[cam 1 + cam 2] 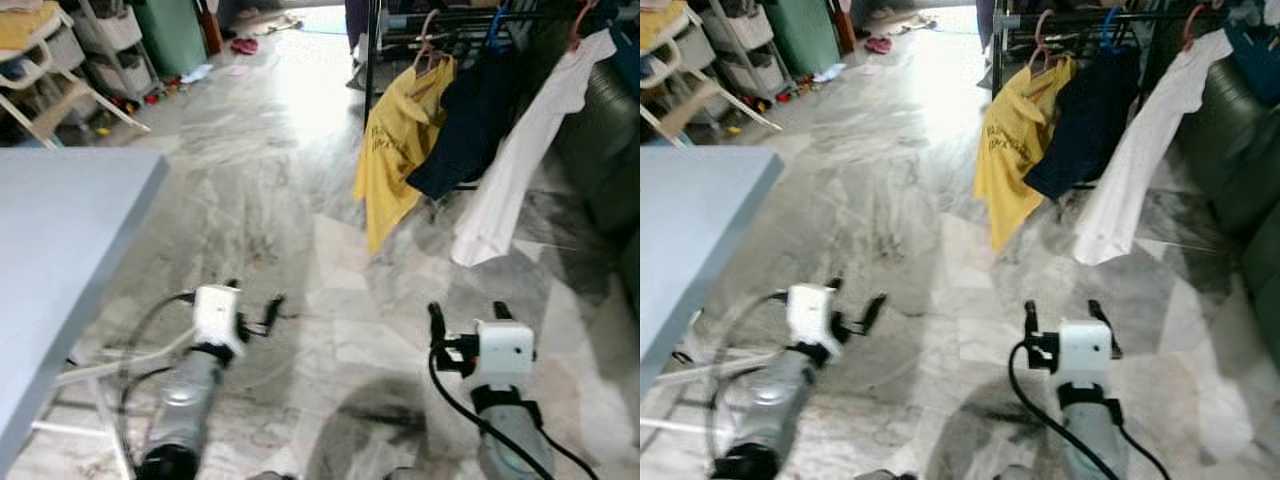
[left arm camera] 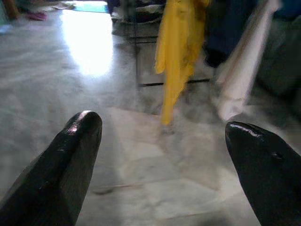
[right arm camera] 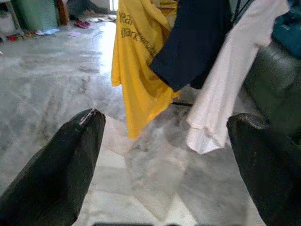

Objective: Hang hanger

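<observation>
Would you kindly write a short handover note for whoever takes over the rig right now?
Left end effector: open, empty, held high over the marble floor.
Right end effector: open, empty, also high.
Clothes rack stands ahead to the right, with a yellow shirt, a dark garment and a white shirt on hangers.
Grey table on the left.
Done: three garments already hang on the rack.
Left: neither end effector holds a hanger, so hanging one remains.

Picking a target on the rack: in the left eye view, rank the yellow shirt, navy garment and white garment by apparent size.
1. yellow shirt and white garment: look alike in area, so not ranked.
3. navy garment: somewhat smaller, though partly hidden behind the others, so unsure.
</observation>
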`<state>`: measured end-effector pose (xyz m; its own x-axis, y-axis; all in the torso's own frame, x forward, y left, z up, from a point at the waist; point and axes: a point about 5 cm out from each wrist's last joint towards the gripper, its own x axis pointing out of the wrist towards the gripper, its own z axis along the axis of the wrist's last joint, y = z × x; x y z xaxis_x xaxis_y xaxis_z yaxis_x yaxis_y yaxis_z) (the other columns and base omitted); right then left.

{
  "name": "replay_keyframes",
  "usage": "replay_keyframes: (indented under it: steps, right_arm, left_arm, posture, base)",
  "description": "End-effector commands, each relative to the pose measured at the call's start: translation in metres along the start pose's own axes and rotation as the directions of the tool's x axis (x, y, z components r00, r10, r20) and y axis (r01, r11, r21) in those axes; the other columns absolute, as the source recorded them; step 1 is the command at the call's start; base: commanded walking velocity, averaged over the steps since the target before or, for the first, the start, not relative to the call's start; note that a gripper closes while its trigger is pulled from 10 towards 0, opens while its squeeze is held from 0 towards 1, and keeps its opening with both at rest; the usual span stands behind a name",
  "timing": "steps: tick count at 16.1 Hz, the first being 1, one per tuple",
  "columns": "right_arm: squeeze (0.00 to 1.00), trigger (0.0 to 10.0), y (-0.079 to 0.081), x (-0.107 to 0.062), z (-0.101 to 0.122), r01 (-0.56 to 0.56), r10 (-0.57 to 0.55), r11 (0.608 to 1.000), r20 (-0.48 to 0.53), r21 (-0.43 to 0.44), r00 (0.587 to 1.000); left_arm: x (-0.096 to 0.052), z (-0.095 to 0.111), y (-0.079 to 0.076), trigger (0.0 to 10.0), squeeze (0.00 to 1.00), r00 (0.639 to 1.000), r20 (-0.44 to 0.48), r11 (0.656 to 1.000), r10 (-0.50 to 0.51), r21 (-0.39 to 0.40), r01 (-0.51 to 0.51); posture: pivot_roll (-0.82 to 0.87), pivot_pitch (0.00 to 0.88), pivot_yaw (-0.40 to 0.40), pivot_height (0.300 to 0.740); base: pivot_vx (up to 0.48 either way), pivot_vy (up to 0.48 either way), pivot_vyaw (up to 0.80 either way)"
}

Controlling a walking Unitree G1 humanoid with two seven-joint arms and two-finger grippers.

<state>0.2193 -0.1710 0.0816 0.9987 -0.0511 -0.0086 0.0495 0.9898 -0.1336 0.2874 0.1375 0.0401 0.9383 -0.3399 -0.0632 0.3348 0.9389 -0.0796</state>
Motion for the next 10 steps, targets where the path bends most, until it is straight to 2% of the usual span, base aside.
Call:
replay_keyframes:
  steps: [1, 3, 6, 8, 10]
  right_arm:
    - [0.00, 10.0, 0.001, 0.002, 0.000, -0.033, 0.033, 0.999, -0.004, -0.012, 0.999]
    - [0.00, 10.0, 0.003, 0.012, 0.002, -0.102, 0.102, 0.994, -0.008, -0.037, 0.995]
    - [0.00, 10.0, 0.007, 0.024, 0.005, -0.163, 0.163, 0.985, -0.008, -0.050, 0.987]
    - [0.00, 10.0, 0.012, 0.026, -0.002, -0.191, 0.190, 0.980, -0.020, -0.049, 0.982]
    - [0.00, 10.0, 0.013, 0.023, -0.004, -0.166, 0.165, 0.986, -0.027, -0.033, 0.986]
  left_arm:
    - [-0.004, -0.001, 0.006, 10.0, 0.00, 0.999, -0.005, 0.999, 0.041, 0.002, -0.041]
    - [-0.009, -0.006, 0.006, 10.0, 0.00, 0.996, -0.011, 0.995, 0.092, -0.024, -0.092]
    - [-0.013, -0.006, 0.010, 10.0, 0.00, 0.991, 0.007, 0.990, 0.136, -0.020, -0.136]
    - [-0.017, -0.010, 0.013, 10.0, 0.00, 0.986, -0.006, 0.985, 0.169, -0.029, -0.170]
    - [-0.020, -0.015, 0.010, 10.0, 0.00, 0.989, -0.032, 0.989, 0.147, -0.029, -0.148]
  posture:
    - [-0.19, 0.108, 0.017, 0.740]
    - [-0.16, 0.102, -0.025, 0.740]
    - [-0.11, 0.096, -0.102, 0.740]
    - [-0.09, 0.094, -0.079, 0.740]
    - [-0.12, 0.089, -0.060, 0.740]
  base:
    - [0.000, 0.000, 0.00]
    - [0.000, 0.000, 0.00]
    - [0.000, 0.000, 0.00]
    - [0.000, 0.000, 0.00]
    - [0.000, 0.000, 0.00]
